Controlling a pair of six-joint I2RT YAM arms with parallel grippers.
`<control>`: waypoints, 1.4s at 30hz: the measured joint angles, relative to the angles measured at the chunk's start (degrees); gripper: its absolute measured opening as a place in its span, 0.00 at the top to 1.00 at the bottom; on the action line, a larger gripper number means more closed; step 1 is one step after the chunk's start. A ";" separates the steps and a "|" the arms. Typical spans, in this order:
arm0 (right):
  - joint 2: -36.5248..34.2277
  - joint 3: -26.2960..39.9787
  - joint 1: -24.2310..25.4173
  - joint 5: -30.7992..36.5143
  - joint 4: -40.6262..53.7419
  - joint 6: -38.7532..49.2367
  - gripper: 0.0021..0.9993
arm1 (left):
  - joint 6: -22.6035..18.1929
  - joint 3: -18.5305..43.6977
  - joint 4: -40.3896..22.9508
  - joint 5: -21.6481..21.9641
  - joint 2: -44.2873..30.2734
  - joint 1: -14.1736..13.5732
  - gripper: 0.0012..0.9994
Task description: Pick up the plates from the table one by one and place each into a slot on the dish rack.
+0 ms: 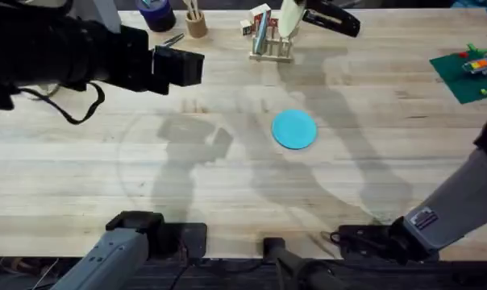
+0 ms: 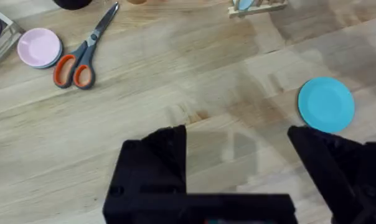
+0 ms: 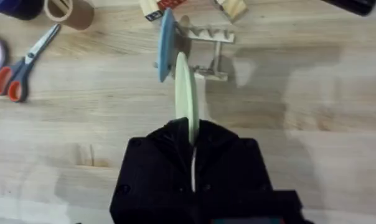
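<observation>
- Three plates are on my screens: a cream plate [image 3: 183, 87], a turquoise plate [image 1: 294, 129] and a blue plate [image 3: 167, 43].
- The cream plate is a thin, pale yellow disc turned on edge, so my right wrist view sees it as a narrow sliver. It hangs just above the dish rack [image 3: 206, 50], near the table's far edge.
- The right gripper [image 3: 191, 134] is clamped on that cream plate, with its black fingers pinching the lower rim.
- The blue plate stands upright in a slot at one end of the rack, tilted slightly. It is close beside the cream plate, and I cannot tell whether the two touch.
- The rack is small and made of light wood, with upright dowel pegs rising from a flat base.
- The turquoise plate lies flat on the table [image 1: 227, 201], about mid-depth and a little toward the right edge. It is a plain, smooth round disc, well apart from the rack.
- The left gripper [image 2: 238, 155] hovers over bare planks with its fingers [image 2: 169, 155] spread wide and nothing between them. The turquoise plate sits just past one fingertip.
- Orange-handled scissors [image 2: 82, 53] and a pink dish [image 2: 38, 48] lie toward the far left corner.
</observation>
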State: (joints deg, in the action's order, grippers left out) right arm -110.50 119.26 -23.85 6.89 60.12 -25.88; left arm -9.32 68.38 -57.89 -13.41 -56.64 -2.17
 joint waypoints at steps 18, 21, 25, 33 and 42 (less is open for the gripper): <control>-0.92 0.17 -2.07 2.61 -4.21 0.15 0.97 | -0.01 0.00 -0.02 0.00 0.00 0.00 0.00; -0.90 0.19 -2.07 2.80 -4.37 -0.06 0.97 | -0.01 0.00 -0.02 0.00 0.02 0.00 0.00; -0.92 0.20 -2.07 3.50 -4.79 -0.59 0.97 | 0.02 0.00 -0.02 0.00 0.00 0.00 0.00; -0.92 0.20 -2.07 6.63 -5.97 -5.35 0.97 | 0.02 0.00 0.00 -0.02 0.02 0.00 0.00; -1.70 0.41 -2.26 9.29 -7.30 -9.25 0.97 | 0.02 0.00 -0.02 0.00 0.00 0.00 0.00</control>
State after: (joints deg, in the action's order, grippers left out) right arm -112.20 119.68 -26.11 16.18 52.82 -35.13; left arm -9.30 68.38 -57.91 -13.41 -56.64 -2.17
